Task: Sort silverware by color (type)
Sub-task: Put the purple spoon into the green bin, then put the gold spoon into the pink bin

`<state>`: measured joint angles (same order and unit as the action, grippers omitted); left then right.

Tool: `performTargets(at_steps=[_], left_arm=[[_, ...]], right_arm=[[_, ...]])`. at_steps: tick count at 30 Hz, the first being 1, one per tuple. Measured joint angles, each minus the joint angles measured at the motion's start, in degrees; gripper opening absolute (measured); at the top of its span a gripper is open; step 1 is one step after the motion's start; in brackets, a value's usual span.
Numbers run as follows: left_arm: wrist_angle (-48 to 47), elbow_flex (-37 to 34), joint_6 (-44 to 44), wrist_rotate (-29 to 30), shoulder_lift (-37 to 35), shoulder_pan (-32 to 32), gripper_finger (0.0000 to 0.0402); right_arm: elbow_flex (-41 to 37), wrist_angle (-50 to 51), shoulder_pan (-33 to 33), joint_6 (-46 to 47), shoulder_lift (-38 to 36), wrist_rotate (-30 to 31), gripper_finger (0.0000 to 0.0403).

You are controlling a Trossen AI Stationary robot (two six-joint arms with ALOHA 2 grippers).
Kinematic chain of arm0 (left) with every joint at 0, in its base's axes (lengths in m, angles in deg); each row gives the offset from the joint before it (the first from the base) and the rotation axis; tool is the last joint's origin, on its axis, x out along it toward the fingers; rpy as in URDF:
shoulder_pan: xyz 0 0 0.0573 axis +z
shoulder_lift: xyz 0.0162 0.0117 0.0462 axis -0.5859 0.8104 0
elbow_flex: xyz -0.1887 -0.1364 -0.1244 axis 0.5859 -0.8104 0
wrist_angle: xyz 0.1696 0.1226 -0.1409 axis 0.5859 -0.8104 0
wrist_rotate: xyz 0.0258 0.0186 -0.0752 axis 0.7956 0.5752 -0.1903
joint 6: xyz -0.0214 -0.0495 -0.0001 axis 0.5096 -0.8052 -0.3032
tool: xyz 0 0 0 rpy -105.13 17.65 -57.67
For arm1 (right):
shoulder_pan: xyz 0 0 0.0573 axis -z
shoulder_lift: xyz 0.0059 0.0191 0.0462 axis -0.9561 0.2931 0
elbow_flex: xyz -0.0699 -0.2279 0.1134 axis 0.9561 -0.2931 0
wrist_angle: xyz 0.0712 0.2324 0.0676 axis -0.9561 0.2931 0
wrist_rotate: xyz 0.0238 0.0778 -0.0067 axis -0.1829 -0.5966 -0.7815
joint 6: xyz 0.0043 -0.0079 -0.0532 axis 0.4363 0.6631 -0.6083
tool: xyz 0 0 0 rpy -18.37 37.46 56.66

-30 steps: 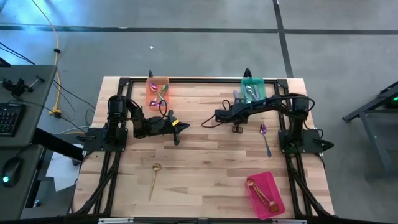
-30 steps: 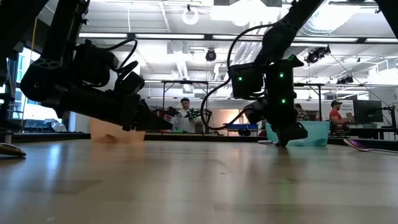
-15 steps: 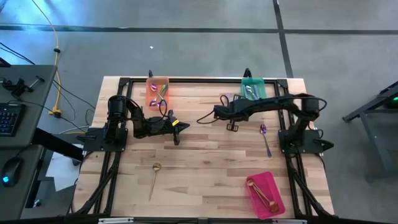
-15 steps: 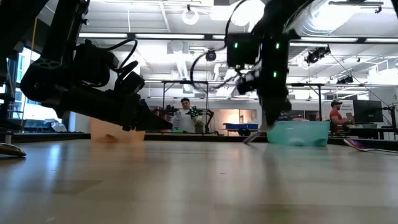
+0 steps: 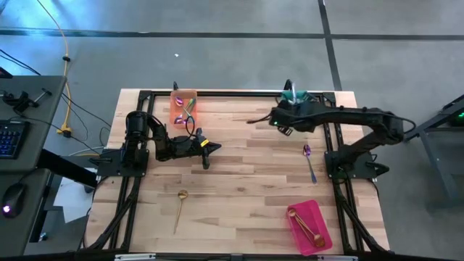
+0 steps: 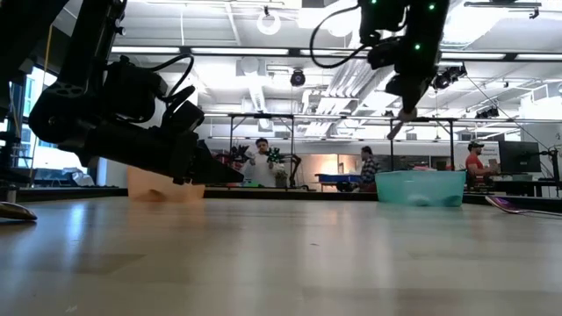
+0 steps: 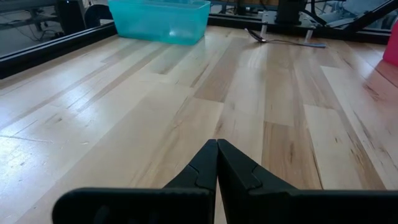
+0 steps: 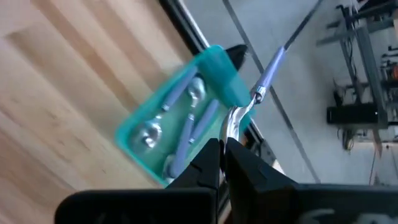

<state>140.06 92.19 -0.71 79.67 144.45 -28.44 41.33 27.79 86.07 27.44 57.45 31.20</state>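
Observation:
My right gripper is shut on a silver spoon with a lavender handle. It hangs high above the teal tray, where several matching spoons lie. In the low view the gripper is well above the tray. My left gripper is shut on nothing and hovers low over the table's left middle. A gold spoon and an iridescent purple spoon lie flat on the wood. My right gripper pinches the spoon between its two fingers at the bowl end, just below the neck. The lavender handle sticks out past the fingers, slanting away from them. The spoon is lifted clear, over the teal tray.
The orange tray at the far left holds iridescent spoons. The pink tray at the near right holds gold ones. A black frame rail runs along the table's far edge. People stand in the room behind the table.
My right gripper has risen from table height and moved toward the far right, from just in front of the teal tray to above it. It has tipped upward. The lavender-handled spoon has come with it, lifted clear of the wood. The left arm has kept still.

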Motion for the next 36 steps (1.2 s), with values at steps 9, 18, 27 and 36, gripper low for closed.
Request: performTargets(at_steps=[9,18,27,36], left_arm=[[0.0,0.0,-0.1,0.0,0.0,-0.6,0.0000],[0.0,0.0,0.4,0.0,0.0,-0.9,0.0000],[0.1,0.0,1.4,0.0,0.0,-0.8,0.0000],[0.0,0.0,1.6,0.0,0.0,-0.8,0.0000]], right_arm=[[-4.4,-5.6,3.7,-11.6,-1.7,-3.4,0.0000],[-21.0,-22.7,9.7,-21.1,-2.5,-9.3,0.0000],[-23.4,-28.0,14.4,-22.6,-2.5,-10.2,0.0013],[-13.8,-24.1,12.9,-19.2,-4.1,-10.8,0.0088]])
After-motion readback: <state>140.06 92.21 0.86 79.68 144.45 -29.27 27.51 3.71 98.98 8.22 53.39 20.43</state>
